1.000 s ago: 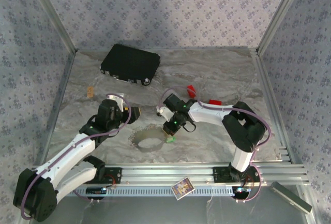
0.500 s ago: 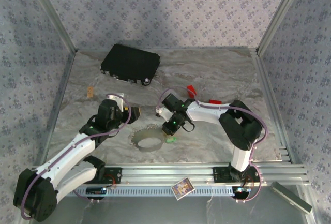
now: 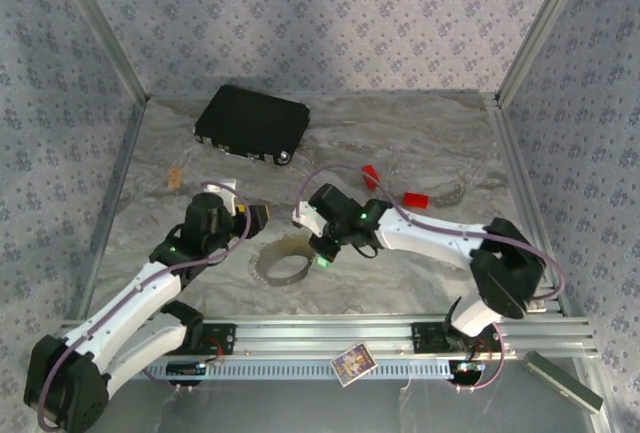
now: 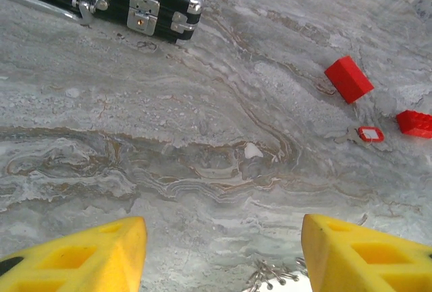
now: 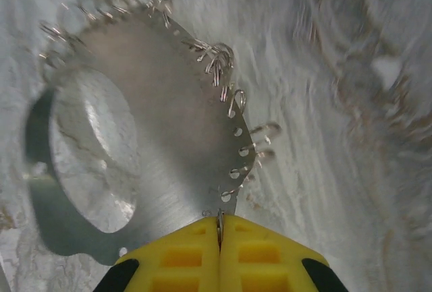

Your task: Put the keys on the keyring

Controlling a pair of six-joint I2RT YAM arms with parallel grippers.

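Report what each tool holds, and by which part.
The right tool pinches the keyring by a small wire loop on its edge. The left tool is open, holding nothing.

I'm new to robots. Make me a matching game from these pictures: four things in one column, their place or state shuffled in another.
1 left gripper
2 right gripper
3 black case
4 red key

A beside two red blocks
B shut at the keyring's edge
C open
D far left of the table

Pairs: 1-C, 2-B, 3-D, 4-A
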